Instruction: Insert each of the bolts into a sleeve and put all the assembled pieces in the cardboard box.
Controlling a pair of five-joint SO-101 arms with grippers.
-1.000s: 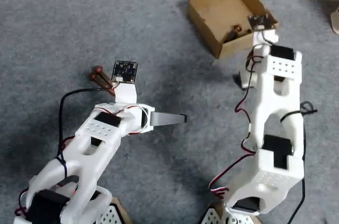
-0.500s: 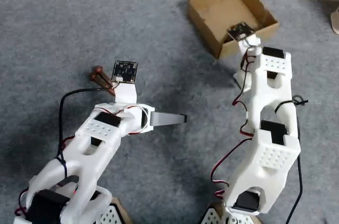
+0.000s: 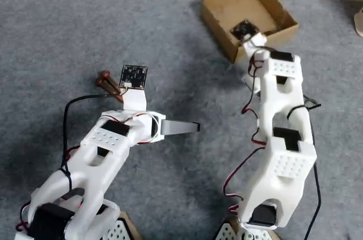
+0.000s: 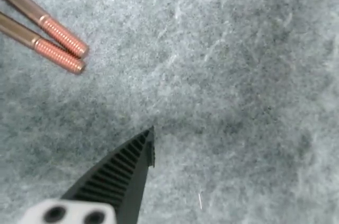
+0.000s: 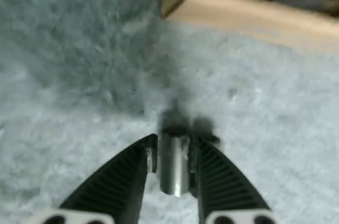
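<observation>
A metal sleeve lies between the right gripper's fingers, just beside the cardboard box, where dark pieces seem already deposited. The left gripper's fingers are spread wide near two bolts lying unsleeved on the carpet; two assemblies are judged outstanding.

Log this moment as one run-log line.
right pincer: part open around silver metal sleeve | near: brown cardboard box | two copper threaded bolts: bare on grey carpet
</observation>
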